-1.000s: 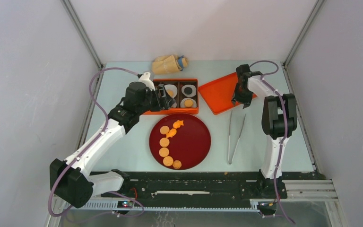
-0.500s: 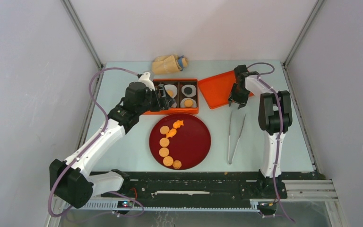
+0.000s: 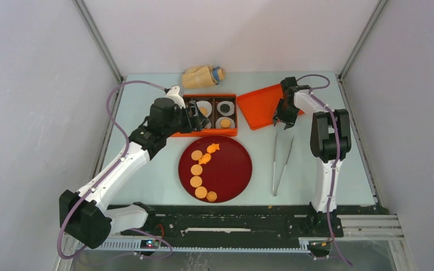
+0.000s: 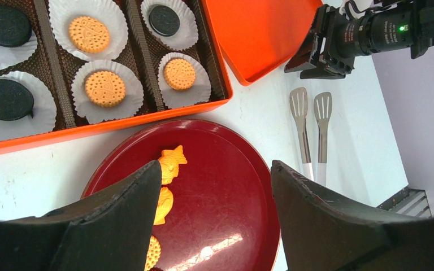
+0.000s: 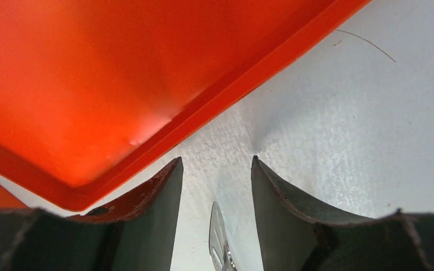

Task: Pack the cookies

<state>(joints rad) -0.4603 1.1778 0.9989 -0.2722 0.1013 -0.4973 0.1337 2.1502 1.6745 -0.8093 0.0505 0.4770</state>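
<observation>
Pale tabletop point(image 3: 164, 186) — I see left gripper point(image 4: 216, 169) spread wide over the dark red round plate point(image 4: 220, 141), right gripper point(image 5: 216, 161) parted above slim metal tongs point(image 5: 219, 237).

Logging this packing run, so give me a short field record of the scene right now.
box: orange, liners holding packed cookies, black and tan
plate: red, curved row of loose cookies
lid: right of box
tongs: on table, unheld
left gripper: open, empty, near box
right gripper: open, over tongs' tips
</observation>
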